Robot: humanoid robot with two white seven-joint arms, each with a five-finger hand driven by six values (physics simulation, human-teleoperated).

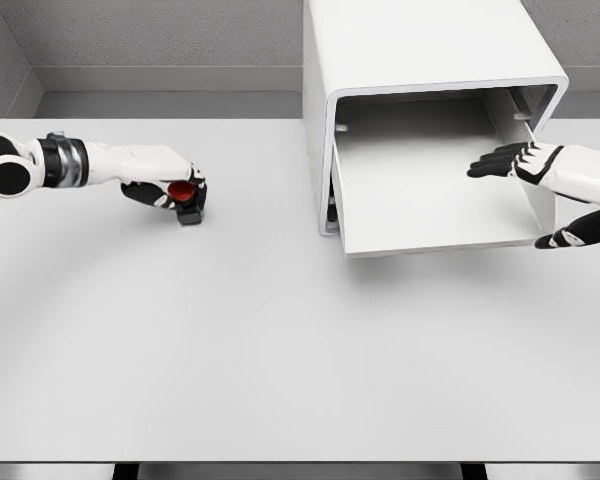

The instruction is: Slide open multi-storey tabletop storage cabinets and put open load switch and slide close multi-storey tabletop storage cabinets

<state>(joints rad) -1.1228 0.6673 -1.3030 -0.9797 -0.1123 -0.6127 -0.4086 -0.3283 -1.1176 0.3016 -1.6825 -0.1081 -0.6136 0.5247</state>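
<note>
**Drawer out, switch in hand**

The storage cabinet [420, 60] stood at the far right of the counter [280, 350], its drawer [420, 190] pulled out and empty. The right hand [510, 160] hovered flat over the drawer's right side, fingers spread, holding nothing. Well to the left, the left hand [165, 185] curled around the load switch [185, 195], red-topped on a dark base; whether it was lifted or resting on the counter was unclear. A steady carry rightward, kept above the drawer's front lip, would have served best.
</note>
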